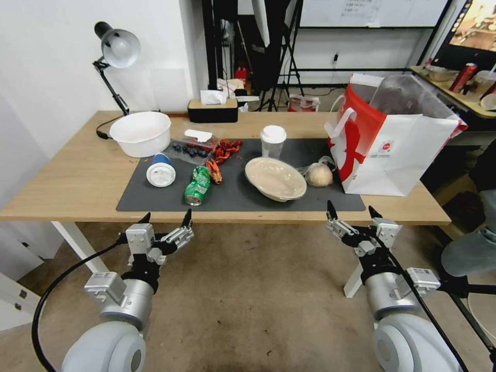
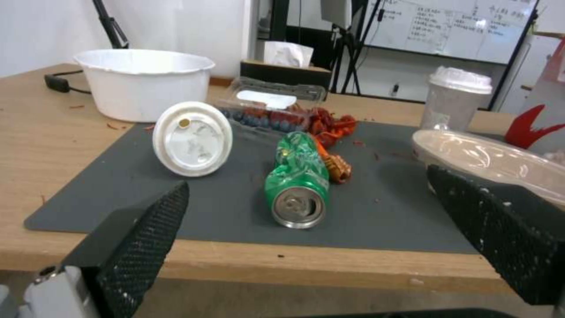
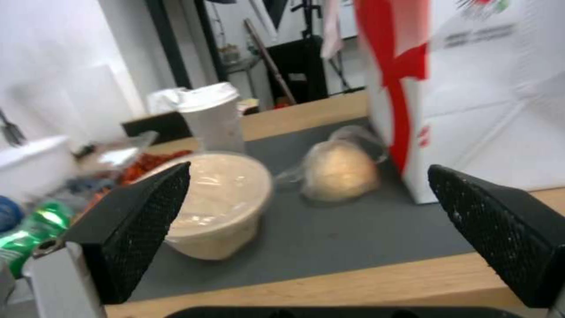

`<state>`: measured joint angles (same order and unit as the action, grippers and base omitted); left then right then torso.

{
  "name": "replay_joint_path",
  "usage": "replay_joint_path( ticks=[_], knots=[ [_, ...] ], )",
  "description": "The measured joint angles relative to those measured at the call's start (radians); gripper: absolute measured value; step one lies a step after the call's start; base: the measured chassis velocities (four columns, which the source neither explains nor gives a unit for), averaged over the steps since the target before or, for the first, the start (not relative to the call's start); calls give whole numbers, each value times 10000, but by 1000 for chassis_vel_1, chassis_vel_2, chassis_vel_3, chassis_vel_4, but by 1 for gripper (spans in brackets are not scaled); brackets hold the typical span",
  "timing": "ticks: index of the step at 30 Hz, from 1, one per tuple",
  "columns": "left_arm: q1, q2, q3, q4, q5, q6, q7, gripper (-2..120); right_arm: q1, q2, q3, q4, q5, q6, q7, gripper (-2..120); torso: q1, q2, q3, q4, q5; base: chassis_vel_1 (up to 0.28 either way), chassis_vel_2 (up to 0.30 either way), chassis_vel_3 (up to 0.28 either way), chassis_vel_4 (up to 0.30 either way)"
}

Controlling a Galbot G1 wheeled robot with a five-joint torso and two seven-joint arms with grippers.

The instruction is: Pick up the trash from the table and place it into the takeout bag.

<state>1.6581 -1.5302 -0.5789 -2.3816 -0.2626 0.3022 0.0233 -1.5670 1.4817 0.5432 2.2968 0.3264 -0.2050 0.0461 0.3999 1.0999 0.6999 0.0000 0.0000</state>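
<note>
Two hands released and off the surface's near edge, nothing grasped, all trash on the surface.

Head view: left hand (image 1: 166, 219) and right hand (image 1: 352, 213) hang just off the near edge, fingers spread, likely staged for a first reach. On the mat (image 1: 155, 199): blue white-lidded cup (image 1: 160, 170) on its side, crushed green can (image 1: 197, 185), beige lidded bowl (image 1: 275, 179), bun in clear bag (image 1: 319, 174), clear white-lidded cup (image 1: 272, 141). Takeout bag (image 1: 403, 155) stands open-topped at the right end, touching the bun's bag, handy for drops.
Left wrist view: can (image 2: 297, 185) lies centred between the fingers (image 2: 147, 229), well apart.
Right wrist view: bowl (image 3: 220, 201) and bun (image 3: 340, 174) lie ahead, bag (image 3: 471, 92) beside them.
</note>
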Motion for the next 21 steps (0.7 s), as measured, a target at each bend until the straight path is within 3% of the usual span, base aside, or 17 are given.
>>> replay_joint_path(
  ticks=[10, 16, 21],
  knots=[
    [75, -116, -9, 74, 188, -224, 59, 100, 1507, -485, -949, -1547, 2832, 134, 843, 100, 1, 0, 0, 1, 0, 0, 0, 0, 0],
    [193, -244, -116, 91, 334, -393, 76, 100, 2682, -252, -1552, -2386, 4255, -342, 1647, 100, 0, 0, 1, 0, -1, 0, 0, 0, 0],
    [254, -263, -189, 119, 379, -490, 77, 100, 3199, -117, -1749, -2747, 4674, -570, 2029, 100, 1, 0, 1, 1, -1, 0, 0, 0, 0]
  ],
)
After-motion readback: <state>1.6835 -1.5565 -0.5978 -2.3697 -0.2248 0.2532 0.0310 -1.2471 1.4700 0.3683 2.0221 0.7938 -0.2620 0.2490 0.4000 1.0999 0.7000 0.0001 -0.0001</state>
